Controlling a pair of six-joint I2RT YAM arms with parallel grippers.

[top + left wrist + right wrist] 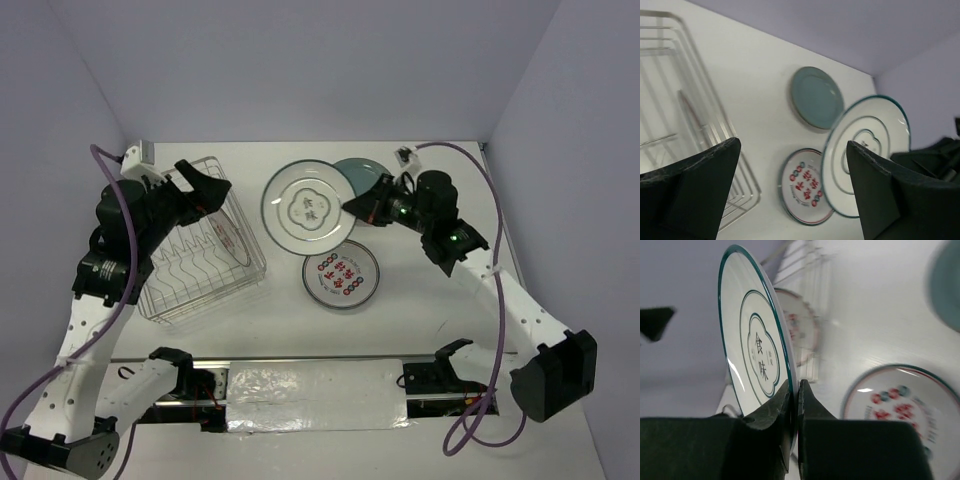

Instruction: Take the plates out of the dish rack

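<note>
**White plate [752,350] held, set-down pending**

Pinched at its rim by the right gripper [794,390], it sits mid-frame in the top view, between the dish rack [200,255] and the grey-teal plate [365,170]. I judge it is being put down. Next it must be lowered clear of the red-marked plate [341,272], then released. The left gripper [792,145] hangs spread above the rack. Only the right wrist view shows the clamp. It also shows a red-patterned plate [802,335] in the rack.

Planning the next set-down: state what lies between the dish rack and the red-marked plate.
Nothing; only a bare strip of table separates the dish rack from the red-marked plate, clearest in the top external view.
</note>
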